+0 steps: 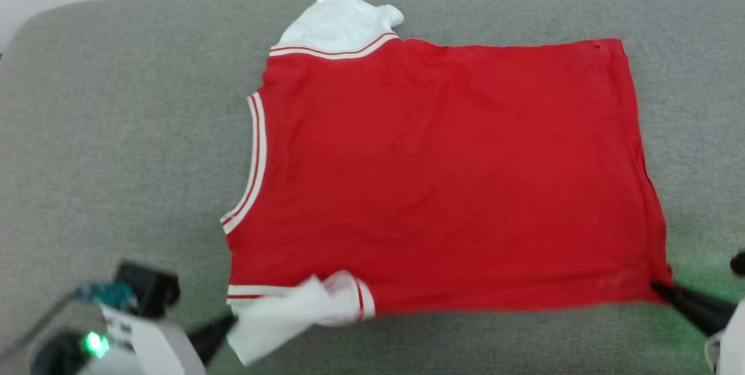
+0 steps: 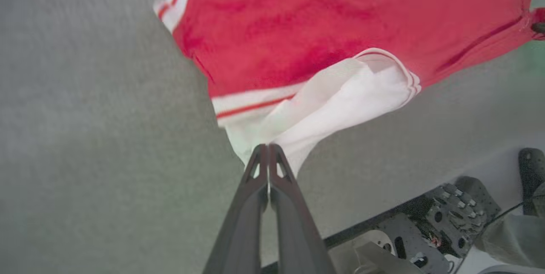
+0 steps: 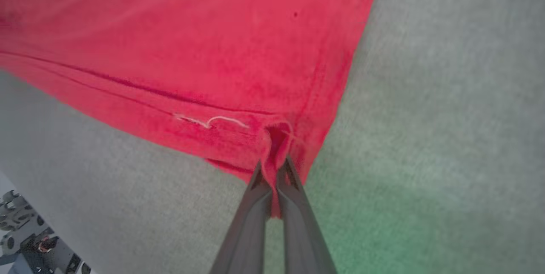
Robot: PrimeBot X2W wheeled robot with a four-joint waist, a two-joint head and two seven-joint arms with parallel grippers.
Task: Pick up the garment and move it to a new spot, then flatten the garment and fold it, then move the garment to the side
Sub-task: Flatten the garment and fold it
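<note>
Your left fingers (image 1: 224,327) (image 2: 268,150) are pressed together on the loose tip of the near white sleeve (image 1: 279,317). Your right fingers (image 1: 660,289) (image 3: 274,167) are pinching a small pucker of red cloth at the near corner of the hem (image 1: 637,130). Both pairs sit on the edge closest to you, well apart, one at each end.

From there the shirt (image 1: 442,171) (image 2: 340,18) (image 3: 170,31) lies entirely away from the fingers, spread up the head view over the grey padded bench (image 1: 116,130). Its long axis runs side to side between your two grips. The collar (image 1: 256,154) points to your left and the hem to your right. The plain red side is up, and no lettering shows.

The body looks nearly flat. The near sleeve is bunched and doubled over by your left fingers, and the far sleeve (image 1: 337,23) is crumpled beyond the shoulder.

Each arm has its own end, so neither needs to reach across. With both grips on the near edge, the likely next move is to let go of that edge at both ends. Keep the two ends level, or the edge will slant.
</note>
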